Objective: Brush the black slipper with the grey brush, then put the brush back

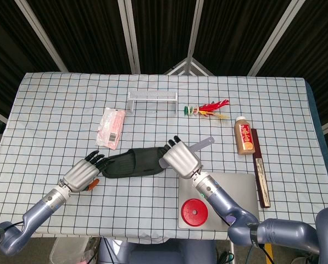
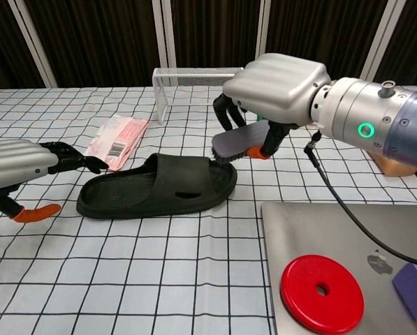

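The black slipper (image 1: 135,163) (image 2: 156,187) lies flat on the checked cloth near the table's middle. My right hand (image 1: 181,159) (image 2: 278,87) grips the grey brush (image 2: 239,143), whose handle (image 1: 203,143) sticks out behind the hand. The bristles hang just above the slipper's right end. My left hand (image 1: 82,174) (image 2: 23,167) is at the slipper's left end, fingers stretched toward its heel, holding nothing; whether the fingertips touch it I cannot tell.
A grey laptop (image 1: 235,187) (image 2: 348,230) with a red disc (image 1: 194,212) (image 2: 322,284) and a purple block (image 2: 414,279) lies front right. A pink packet (image 1: 111,127), white wire rack (image 1: 153,99), feathered toy (image 1: 207,108), brown bottle (image 1: 244,136) and dark wooden box (image 1: 261,175) stand farther out.
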Robot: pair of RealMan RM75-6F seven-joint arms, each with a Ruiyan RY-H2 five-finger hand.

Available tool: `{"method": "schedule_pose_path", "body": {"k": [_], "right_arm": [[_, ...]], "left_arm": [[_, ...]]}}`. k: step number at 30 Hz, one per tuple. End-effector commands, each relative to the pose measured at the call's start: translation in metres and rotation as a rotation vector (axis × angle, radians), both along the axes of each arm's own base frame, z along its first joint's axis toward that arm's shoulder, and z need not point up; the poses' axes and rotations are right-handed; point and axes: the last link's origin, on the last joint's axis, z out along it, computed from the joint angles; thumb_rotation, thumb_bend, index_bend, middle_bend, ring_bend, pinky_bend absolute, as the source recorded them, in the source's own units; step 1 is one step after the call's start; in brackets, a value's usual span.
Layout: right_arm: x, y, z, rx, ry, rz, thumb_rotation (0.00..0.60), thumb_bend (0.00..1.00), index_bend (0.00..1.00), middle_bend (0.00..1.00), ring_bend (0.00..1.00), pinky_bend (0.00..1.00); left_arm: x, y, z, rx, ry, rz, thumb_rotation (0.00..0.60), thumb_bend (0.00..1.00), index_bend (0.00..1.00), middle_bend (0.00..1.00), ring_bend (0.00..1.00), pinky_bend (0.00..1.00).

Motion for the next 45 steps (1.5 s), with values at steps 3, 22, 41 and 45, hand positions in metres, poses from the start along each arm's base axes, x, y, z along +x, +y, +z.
{"method": "schedule_pose_path", "body": {"k": [3,22,41,45], "right_arm": [[0.006,-0.002,-0.004,0.0,-0.016,0.001,0.6,0.53,0.66,0.61,0.38,0.34],[0.027,-0.009,-0.019,0.014,-0.066,-0.008,0.6,0.53,0.67,0.61,0.39,0.34],[0.057,-0.004,-0.072,0.066,-0.06,-0.024,0.6,0.53,0.67,0.62,0.39,0.34],[0.054,-0.005,-0.081,0.071,-0.052,-0.037,0.6,0.53,0.67,0.62,0.39,0.34]], "left_arm": [[-0.003,0.005,-0.01,-0.027,0.043,0.004,0.6,0.63,0.0,0.13,0.1,0.06],[-0.002,0.011,-0.021,-0.073,0.143,0.0,0.6,0.63,0.03,0.13,0.1,0.06],[0.004,0.009,-0.021,-0.08,0.162,-0.013,0.6,0.63,0.03,0.13,0.1,0.06],[0.002,0.007,-0.02,-0.081,0.165,-0.002,0.6,0.63,0.03,0.13,0.1,0.06]]}}
